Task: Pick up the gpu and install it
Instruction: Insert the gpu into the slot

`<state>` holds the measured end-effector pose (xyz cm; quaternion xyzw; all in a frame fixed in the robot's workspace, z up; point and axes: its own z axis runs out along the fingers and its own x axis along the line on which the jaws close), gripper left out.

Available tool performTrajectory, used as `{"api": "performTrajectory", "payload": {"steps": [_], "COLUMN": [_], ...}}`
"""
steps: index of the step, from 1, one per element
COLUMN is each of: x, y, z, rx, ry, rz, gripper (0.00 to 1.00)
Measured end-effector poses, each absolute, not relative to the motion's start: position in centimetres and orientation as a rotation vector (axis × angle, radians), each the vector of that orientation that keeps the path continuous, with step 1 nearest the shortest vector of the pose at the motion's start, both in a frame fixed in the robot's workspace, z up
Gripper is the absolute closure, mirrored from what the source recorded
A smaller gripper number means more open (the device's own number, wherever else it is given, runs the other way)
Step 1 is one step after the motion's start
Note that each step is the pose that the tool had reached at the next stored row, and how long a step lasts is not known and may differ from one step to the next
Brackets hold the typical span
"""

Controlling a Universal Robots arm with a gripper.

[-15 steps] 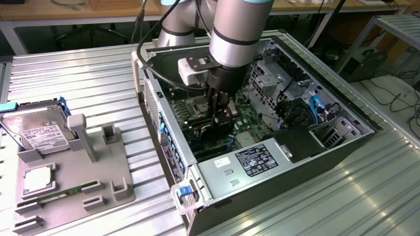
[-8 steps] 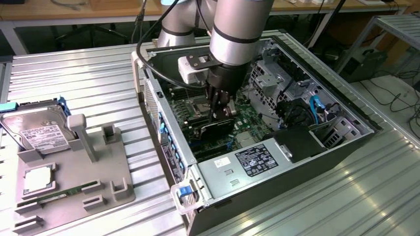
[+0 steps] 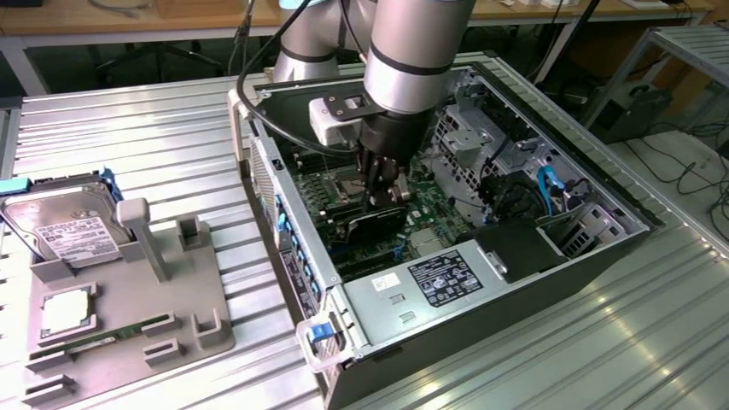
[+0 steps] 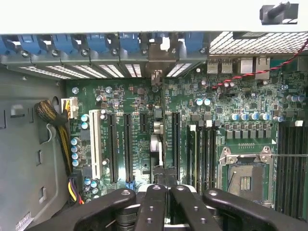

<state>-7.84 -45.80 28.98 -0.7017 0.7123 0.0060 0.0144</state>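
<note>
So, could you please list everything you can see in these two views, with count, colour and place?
computer case: one, black and silver, open on the metal table, on the exterior view's right.
motherboard: one, green, on the case floor.
gpu: one, dark card, standing edge-on over the motherboard slots, under the gripper.
power supply: one, silver with a black label, at the case's near end.
parts holder: one, grey, on the table at the exterior view's left.
hard drive: one, silver with a white label, in the holder.
memory stick: one, green, lying on the holder.
gripper: one, black, shut on the gpu inside the case.
</note>
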Motion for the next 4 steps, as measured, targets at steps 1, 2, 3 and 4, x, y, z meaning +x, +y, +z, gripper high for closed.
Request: {"api": "performTrajectory", "payload": {"steps": [1,2,3,4], "x": [-7.84,-7.84,-7.84,-7.84], "y": [-45.80,-45.80,-45.80,-45.80], "z": [28.98,28.97,28.98,28.98], "rx": [-2.184,-2.184,-2.184,-2.184], "ry": [2.218,2.218,2.218,2.218], "rz": [0.019,0.019,0.019,0.019], "gripper": [0.89,0.89,0.89,0.89]}}
